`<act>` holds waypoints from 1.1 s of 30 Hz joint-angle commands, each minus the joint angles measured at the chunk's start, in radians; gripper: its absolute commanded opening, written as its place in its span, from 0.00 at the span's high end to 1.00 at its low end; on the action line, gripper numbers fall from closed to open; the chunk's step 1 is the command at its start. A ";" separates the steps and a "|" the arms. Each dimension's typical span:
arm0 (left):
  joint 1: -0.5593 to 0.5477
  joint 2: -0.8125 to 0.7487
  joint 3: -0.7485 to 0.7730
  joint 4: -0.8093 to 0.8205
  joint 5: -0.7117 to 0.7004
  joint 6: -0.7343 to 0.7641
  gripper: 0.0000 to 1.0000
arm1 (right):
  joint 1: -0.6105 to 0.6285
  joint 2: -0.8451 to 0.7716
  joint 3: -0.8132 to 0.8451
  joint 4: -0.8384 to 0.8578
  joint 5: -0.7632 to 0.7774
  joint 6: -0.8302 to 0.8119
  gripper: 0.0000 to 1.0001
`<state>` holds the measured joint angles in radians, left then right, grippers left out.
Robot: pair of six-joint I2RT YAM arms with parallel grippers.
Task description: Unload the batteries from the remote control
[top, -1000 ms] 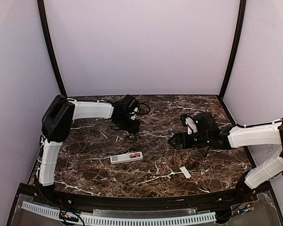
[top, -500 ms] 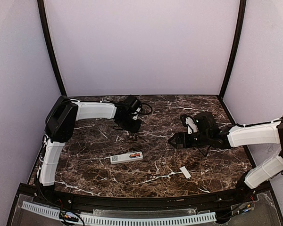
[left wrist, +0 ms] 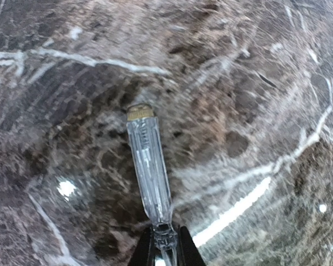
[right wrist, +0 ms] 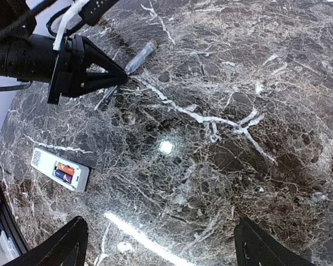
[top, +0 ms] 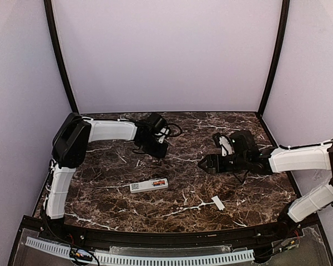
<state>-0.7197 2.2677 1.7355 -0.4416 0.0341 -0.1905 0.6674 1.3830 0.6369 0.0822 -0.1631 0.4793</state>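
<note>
2 batteries (right wrist: pixel 65 171) in 1 remote (right wrist: pixel 43 159), left hand (left wrist: pixel 165 248) holding clear tool (left wrist: pixel 149 166), right hand (right wrist: pixel 164 244) wide

No text can be read in any view. The remote control (top: pixel 149 185), lying at about 7 o'clock from the centre of the top view, has a small dark-printed label (top: pixel 135 187) at its 9 o'clock end, too small to make out. The batteries (right wrist: pixel 65 172) in its recess show only colour bands, and any marks on the clear-handled tool (left wrist: pixel 149 166) are blurred.
</note>
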 commanded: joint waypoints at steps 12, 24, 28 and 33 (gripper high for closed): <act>-0.039 -0.458 -0.146 -0.079 0.369 0.065 1.00 | -0.007 -0.367 -0.022 -0.055 -0.239 0.157 0.06; -0.066 -0.661 -0.285 0.000 0.465 0.221 1.00 | -0.007 -0.501 0.090 -0.268 -0.331 0.196 0.02; -0.071 -0.695 -0.353 0.062 0.520 0.252 1.00 | -0.007 -0.455 0.154 -0.327 -0.386 0.190 0.02; -0.079 -0.716 -0.368 0.044 0.553 0.275 1.00 | -0.007 -0.391 0.224 -0.373 -0.495 0.187 0.01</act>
<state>-0.7898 1.6058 1.3899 -0.4217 0.5331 0.0349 0.6666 0.9569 0.8047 -0.2398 -0.5507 0.6670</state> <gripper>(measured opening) 0.102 0.983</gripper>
